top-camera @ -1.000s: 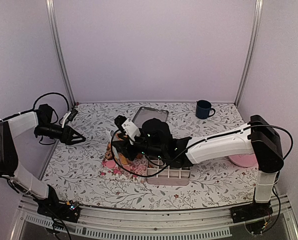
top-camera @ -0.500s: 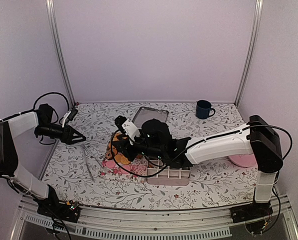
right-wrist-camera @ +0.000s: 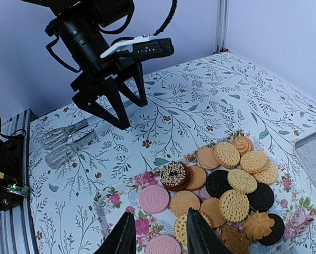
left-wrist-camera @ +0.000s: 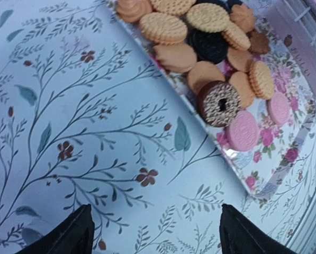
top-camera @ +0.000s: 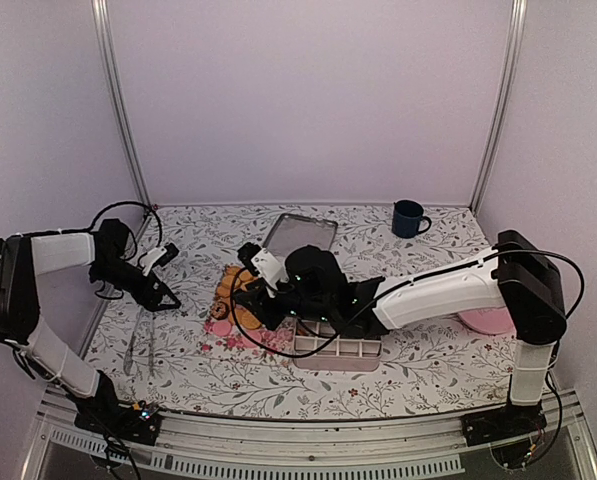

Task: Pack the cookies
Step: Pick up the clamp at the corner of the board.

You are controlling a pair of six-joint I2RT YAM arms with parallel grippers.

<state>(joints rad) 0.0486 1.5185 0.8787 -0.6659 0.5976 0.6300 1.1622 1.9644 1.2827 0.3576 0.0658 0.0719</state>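
Floral table surface: left of its middle, round golden, dark and pink cookies heap on a flowered tray. Right gripper hovers over them, part open and empty; best to straddle one top cookie squarely. Left gripper gapes empty near the left edge.

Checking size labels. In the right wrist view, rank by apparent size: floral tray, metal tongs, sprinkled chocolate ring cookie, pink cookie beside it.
1. floral tray
2. metal tongs
3. sprinkled chocolate ring cookie and pink cookie look alike; unranked.
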